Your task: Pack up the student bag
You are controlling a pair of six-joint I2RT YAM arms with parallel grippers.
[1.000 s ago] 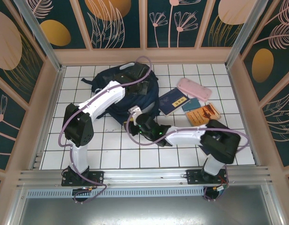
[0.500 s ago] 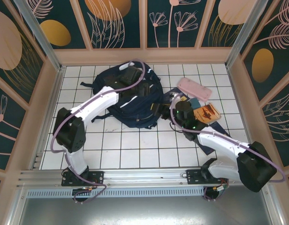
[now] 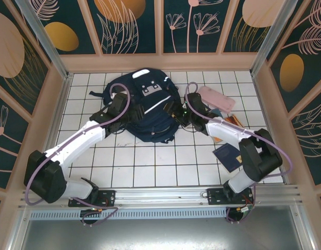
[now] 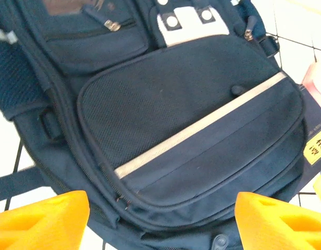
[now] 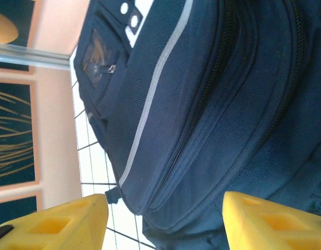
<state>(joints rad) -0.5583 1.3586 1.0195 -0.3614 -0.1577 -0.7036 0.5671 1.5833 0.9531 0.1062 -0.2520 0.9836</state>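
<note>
Student bag (image 3: 150,117) lies at 12 o'clock on the table (image 3: 150,166). Your left gripper (image 4: 160,213) has just let go and sits spread at bag's 9. Right gripper (image 5: 165,219), spread and empty, has swung to 3. Regrasp likely next.

Bright even light, soft shadows, slight close-up blur

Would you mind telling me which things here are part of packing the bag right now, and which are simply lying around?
In the job: student bag; left gripper and right gripper, both open, close over it.

Lying about, untouched: pink pencil case, orange book, navy booklet, all on the tiles right of the bag in the top view; probably contents waiting to be packed.
</note>
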